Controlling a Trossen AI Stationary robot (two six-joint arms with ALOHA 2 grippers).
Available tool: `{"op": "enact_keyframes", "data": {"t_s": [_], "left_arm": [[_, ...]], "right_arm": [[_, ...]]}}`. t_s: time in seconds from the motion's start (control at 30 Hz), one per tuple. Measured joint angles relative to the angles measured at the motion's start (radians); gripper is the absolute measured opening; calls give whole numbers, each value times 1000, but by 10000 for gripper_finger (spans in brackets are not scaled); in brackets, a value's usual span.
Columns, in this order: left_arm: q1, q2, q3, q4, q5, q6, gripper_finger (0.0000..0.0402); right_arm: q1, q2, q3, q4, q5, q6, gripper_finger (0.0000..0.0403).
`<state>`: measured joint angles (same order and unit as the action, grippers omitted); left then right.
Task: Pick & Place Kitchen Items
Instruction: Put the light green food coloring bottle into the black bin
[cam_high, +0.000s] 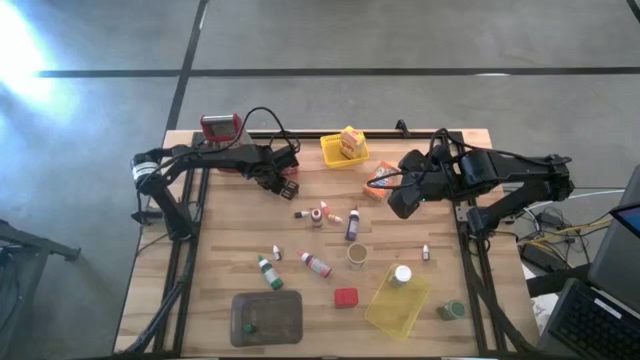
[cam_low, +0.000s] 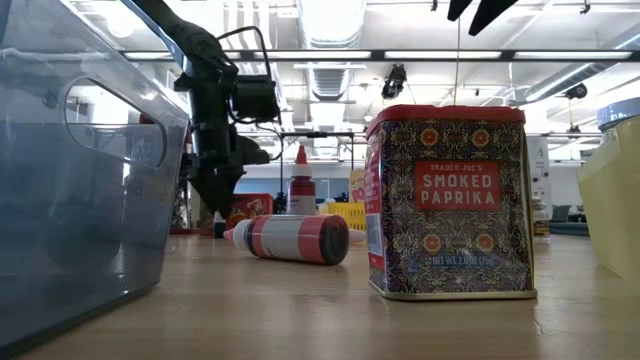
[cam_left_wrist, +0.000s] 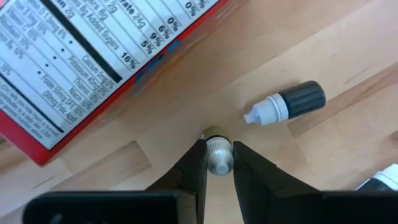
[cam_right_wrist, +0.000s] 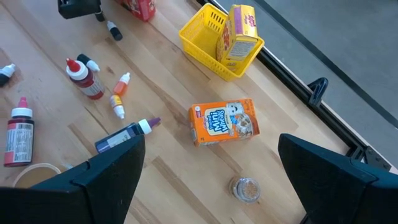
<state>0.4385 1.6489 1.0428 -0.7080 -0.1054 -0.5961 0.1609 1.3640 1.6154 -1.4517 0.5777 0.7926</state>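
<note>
Here the tiny bottle (cam_left_wrist: 218, 154), silvery-grey cap w/ a yellowish end, stood on the bare wood at the table's (cam_high: 230, 250) far left part, just beside a red box (cam_left_wrist: 81, 62) lying label-up. Left gripper (cam_left_wrist: 219, 163) had its fingers (cam_left_wrist: 194, 168) pinched onto the cap from both sides, nearly closed, pointing straight down; probably the only workable hold on sth that small. A black bottle w/ white cap (cam_left_wrist: 287, 103) lay on its side near it, apart. Right gripper (cam_high: 400, 205) hung wide open, empty, above an orange box (cam_right_wrist: 224, 122), prob. waiting. Yellow basket (cam_high: 335, 155) at far edge held a yellow box (cam_right_wrist: 239, 30).
</note>
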Motion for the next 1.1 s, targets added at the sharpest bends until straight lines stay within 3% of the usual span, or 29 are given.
{"op": "enact_keyframes", "data": {"t_s": [0.3,0.47,0.67,0.87,1.1], "left_arm": [[-2,-63,2,-48,113,154,66],[-29,-166,17,-152,174,235,66],[-99,-333,19,-153,280,286,65],[-263,-481,19,-121,408,449,65],[-557,-565,18,-16,372,819,65]], "right_arm": [[0,0,0,0,0,0,364],[0,0,0,2,0,0,364],[0,0,0,5,0,0,364],[0,0,0,22,0,0,364],[0,0,0,25,0,0,364]]}}
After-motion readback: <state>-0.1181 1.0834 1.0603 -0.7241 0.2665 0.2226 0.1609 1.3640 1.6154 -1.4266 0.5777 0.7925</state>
